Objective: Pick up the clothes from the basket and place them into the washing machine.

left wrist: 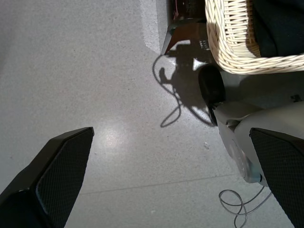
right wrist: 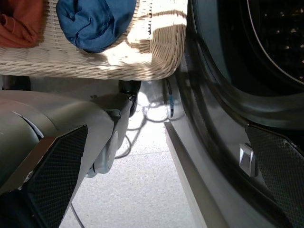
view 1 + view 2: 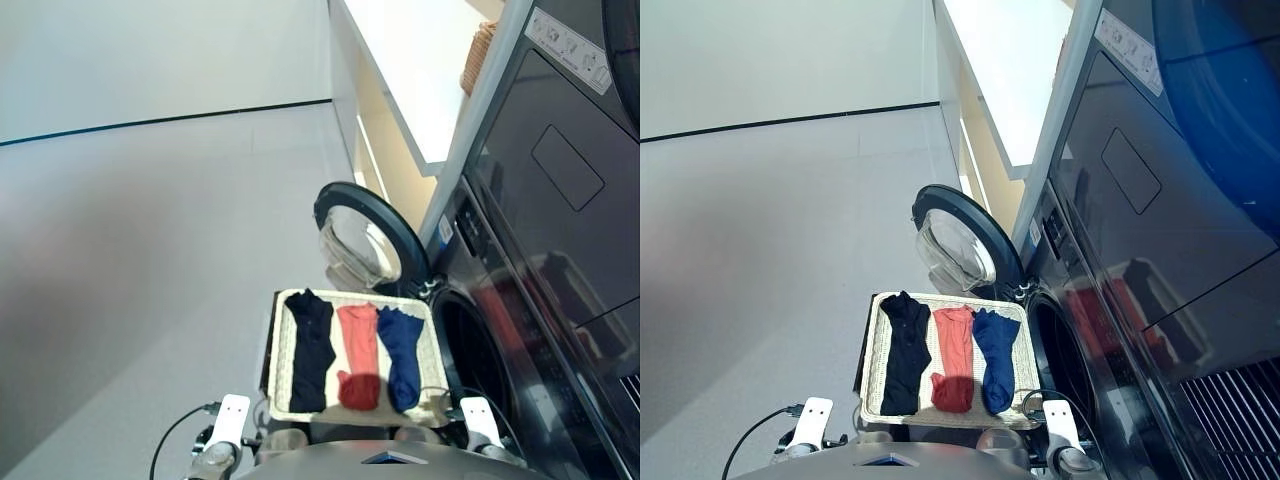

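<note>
Beside the large dark grey glossy front-loading washing machine [image 3: 560,300] sits the shallow cream-white woven wicker basket [image 3: 283,350], just left of the round porthole opening [image 3: 470,350]. The dark-rimmed glass door [image 3: 365,240] stands swung wide open, beyond the far edge of the basket. Three small soft garments lie side by side in the basket, each running lengthways from the far rim to the near rim: the black garment [image 3: 312,350] on the left, the coral-red garment [image 3: 358,355] in the middle, and the dark navy blue garment [image 3: 402,355] on the right, nearest the porthole. All three touch their neighbours or lie just beside them.

Both arms hang low in front of the robot, near the basket's close edge. The left tool [image 1: 171,185] is spread wide and has hold of nothing; between its black fingers [image 1: 61,175] lies only pale grey floor [image 1: 95,71], with a corner of the basket's rim beyond. The right tool [image 2: 166,180] is likewise spread wide and empty, hanging below the basket's corner where the navy garment bulges over the weave, with the porthole's dark rim close beside it.

A brown wicker basket [image 3: 478,55] stands far off on a white shelf [image 3: 420,60] beyond the machine.
</note>
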